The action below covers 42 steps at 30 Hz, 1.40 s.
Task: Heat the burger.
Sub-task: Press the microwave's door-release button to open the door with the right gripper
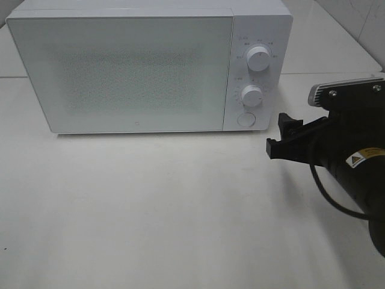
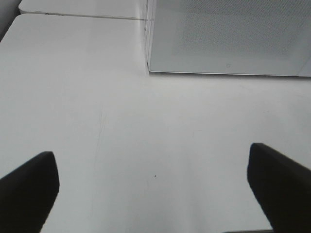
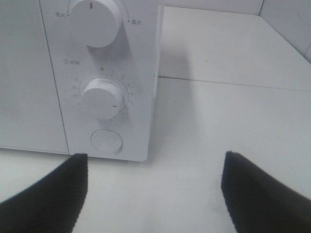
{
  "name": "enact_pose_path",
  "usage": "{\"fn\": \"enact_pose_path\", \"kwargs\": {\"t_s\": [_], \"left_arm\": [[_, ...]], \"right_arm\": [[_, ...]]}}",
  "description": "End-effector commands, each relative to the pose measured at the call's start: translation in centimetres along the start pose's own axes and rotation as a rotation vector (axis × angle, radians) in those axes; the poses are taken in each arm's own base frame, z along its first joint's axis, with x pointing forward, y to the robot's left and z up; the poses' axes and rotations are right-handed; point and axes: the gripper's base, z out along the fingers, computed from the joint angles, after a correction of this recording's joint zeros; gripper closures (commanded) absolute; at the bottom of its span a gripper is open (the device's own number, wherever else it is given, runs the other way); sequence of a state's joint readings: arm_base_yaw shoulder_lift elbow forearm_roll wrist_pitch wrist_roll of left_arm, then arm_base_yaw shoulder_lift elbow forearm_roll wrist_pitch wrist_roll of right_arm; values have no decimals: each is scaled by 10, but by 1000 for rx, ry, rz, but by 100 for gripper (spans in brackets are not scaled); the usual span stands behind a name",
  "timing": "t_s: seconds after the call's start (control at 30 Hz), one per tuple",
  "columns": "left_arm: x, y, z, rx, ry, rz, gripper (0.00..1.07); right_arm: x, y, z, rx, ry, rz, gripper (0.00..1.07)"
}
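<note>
1. Burger watch: it's nowhere in any view. Nothing sits on the surface (image 1: pixel 150 211), and if it's inside the microwave (image 1: pixel 149 67), the shut door (image 1: pixel 120 75) hides it. I can't tell.
2. The right gripper (image 1: pixel 277 132), jaws wide and empty, sits low just to the right of the control panel (image 1: pixel 257 78), angled in toward it. The round button (image 1: pixel 245 118) is nearest, then the lower knob (image 1: pixel 252 95), with the upper knob (image 1: pixel 259 59) highest.
3. The left gripper (image 2: pixel 153 189), also spread wide with nothing in it, hangs over bare surface, back from the door's left end.
4. My call: the right arm is nearer the controls, with nothing between it and the panel.
</note>
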<state>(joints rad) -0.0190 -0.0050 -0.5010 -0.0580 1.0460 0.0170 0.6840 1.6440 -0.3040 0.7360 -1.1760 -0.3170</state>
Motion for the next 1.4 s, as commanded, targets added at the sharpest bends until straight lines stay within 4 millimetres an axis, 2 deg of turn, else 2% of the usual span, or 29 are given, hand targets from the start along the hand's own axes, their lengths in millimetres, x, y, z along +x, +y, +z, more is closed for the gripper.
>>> {"fn": "enact_pose_path", "kwargs": {"t_s": [0.03,0.2,0.37,0.57,0.63,0.67,0.7,0.73,0.8,0.83,0.87,0.93,1.0,1.03,1.1,1.13,1.17,1.23,1.3,1.33,1.4], "left_arm": [[2,0,-3,4,-30,5,9],[2,0,-3,4,-30,5,9],[2,0,-3,4,-30,5,9],[2,0,-3,4,-30,5,9],[2,0,-3,4,-30,5,9],[2,0,-3,4,-30,5,9],[2,0,-3,4,-30,5,9],[2,0,-3,4,-30,5,9],[2,0,-3,4,-30,5,9],[2,0,-3,4,-30,5,9],[2,0,-3,4,-30,5,9],[2,0,-3,4,-30,5,9],[2,0,-3,4,-30,5,9],[2,0,-3,4,-30,5,9],[2,0,-3,4,-30,5,9],[2,0,-3,4,-30,5,9],[2,0,-3,4,-30,5,9],[2,0,-3,4,-30,5,9],[2,0,-3,4,-30,5,9],[2,0,-3,4,-30,5,9],[2,0,-3,4,-30,5,9]], "right_arm": [[2,10,-2,-19,-37,-42,33],[9,21,-5,-61,-29,-69,33],[11,24,-7,-64,-13,-41,33],[11,24,-7,-62,-8,115,33],[11,24,-7,-63,-3,253,35],[11,24,-7,-63,-3,253,35],[11,24,-7,-64,0,358,36],[11,24,-7,-64,0,358,36],[11,24,-7,-64,7,539,40],[11,24,-7,-64,7,539,40],[11,24,-7,-63,12,675,43],[11,24,-7,-63,15,743,45],[11,24,-7,-62,22,921,50],[11,24,-7,-62,22,921,50],[11,24,-7,-61,27,1081,55],[11,24,-7,-61,27,1081,55],[11,24,-7,-60,31,1194,60],[11,24,-7,-60,32,1240,63],[11,24,-7,-57,39,1443,77],[11,24,-7,-57,39,1443,77],[12,24,-7,-55,44,1531,89]]}}
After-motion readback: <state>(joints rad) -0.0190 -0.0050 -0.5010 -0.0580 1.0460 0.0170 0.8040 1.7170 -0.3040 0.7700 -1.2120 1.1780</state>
